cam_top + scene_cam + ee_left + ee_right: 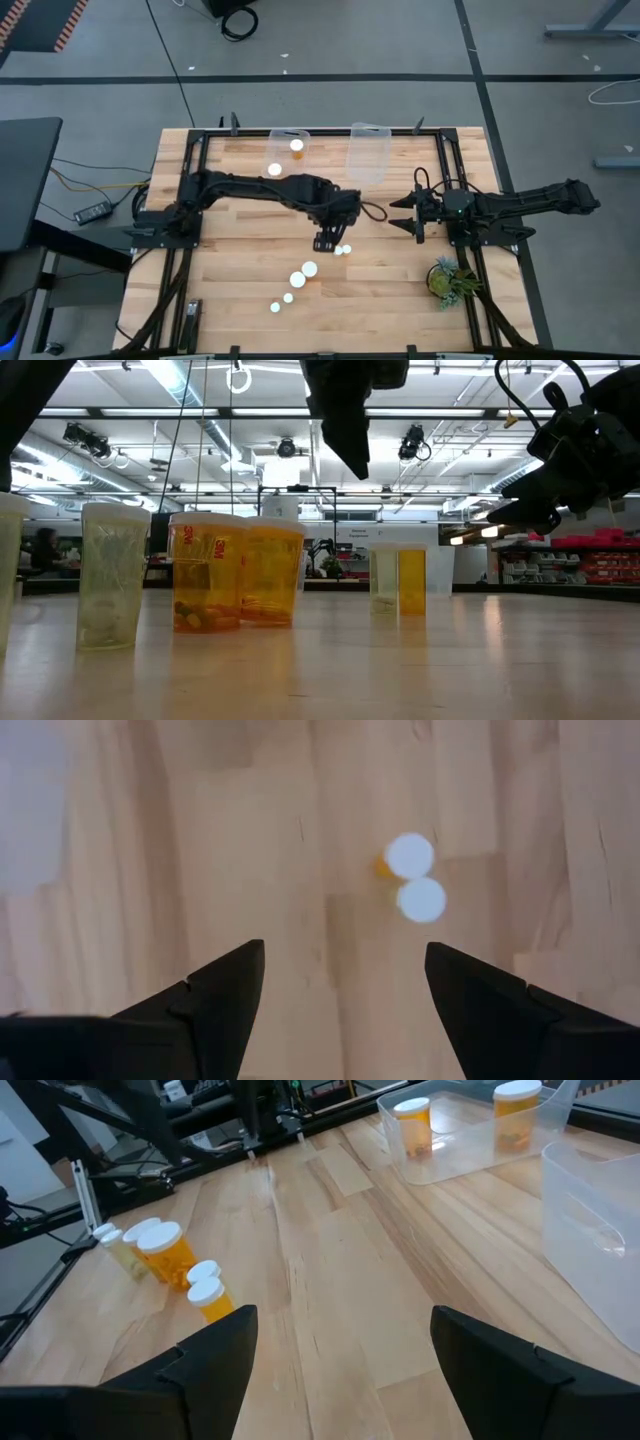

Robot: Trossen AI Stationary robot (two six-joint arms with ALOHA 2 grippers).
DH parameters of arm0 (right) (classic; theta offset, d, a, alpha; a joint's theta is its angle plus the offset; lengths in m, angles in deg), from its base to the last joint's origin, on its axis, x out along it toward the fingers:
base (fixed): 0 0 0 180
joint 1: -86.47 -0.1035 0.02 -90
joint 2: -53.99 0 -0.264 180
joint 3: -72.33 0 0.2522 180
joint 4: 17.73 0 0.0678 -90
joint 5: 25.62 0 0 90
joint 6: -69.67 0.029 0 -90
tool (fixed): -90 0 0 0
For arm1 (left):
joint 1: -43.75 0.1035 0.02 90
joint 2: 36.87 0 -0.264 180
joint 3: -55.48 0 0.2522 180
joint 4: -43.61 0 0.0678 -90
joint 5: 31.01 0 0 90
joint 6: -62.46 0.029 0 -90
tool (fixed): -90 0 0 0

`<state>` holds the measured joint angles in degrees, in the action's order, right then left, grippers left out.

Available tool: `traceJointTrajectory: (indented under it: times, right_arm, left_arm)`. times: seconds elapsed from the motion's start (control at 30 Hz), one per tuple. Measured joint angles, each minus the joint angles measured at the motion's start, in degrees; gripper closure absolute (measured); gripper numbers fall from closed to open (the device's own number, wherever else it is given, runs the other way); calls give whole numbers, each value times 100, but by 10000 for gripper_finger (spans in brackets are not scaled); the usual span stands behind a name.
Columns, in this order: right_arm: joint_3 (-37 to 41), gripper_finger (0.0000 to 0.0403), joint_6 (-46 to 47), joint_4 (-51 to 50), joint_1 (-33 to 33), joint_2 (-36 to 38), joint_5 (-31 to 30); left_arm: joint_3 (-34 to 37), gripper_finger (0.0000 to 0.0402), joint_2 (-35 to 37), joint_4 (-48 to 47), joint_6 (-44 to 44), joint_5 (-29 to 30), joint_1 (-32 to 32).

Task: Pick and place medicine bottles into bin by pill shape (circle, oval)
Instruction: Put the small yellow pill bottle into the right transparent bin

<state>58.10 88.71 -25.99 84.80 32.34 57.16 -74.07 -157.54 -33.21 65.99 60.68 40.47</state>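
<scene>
Two small white-capped medicine bottles (415,878) stand side by side on the wooden table (380,290), also seen in the high view (343,249). My left gripper (328,243) hangs open above the table just beside them, pointing steeply down; its fingers (228,988) have nothing between them. Several more orange and pale yellowish bottles (300,278) stand in a slanting row toward the near edge. Two bottles (415,1122) stand inside the clear bin (289,152) at the far edge. My right gripper (405,212) waits open at the right, touching nothing.
A second clear bin (368,153) stands beside the first at the far edge, with no bottle in it. A small green plant (448,279) sits at the near right. Bare wood lies between the two arms.
</scene>
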Motion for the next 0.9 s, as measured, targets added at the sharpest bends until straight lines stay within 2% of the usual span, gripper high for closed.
traceJointTrajectory:
  times: [0.23,0.47,0.9]
  right_arm:
    - [0,98,-2,-2,0,0,0]
    - [2,98,0,0,-2,-2,0]
    - [1,98,-1,0,-1,-2,0]
  left_arm:
    - [-4,115,-181,61,262,-50,-54]
    - [-2,115,-431,90,399,-439,-83]
    - [-2,115,-646,360,608,-603,-301]
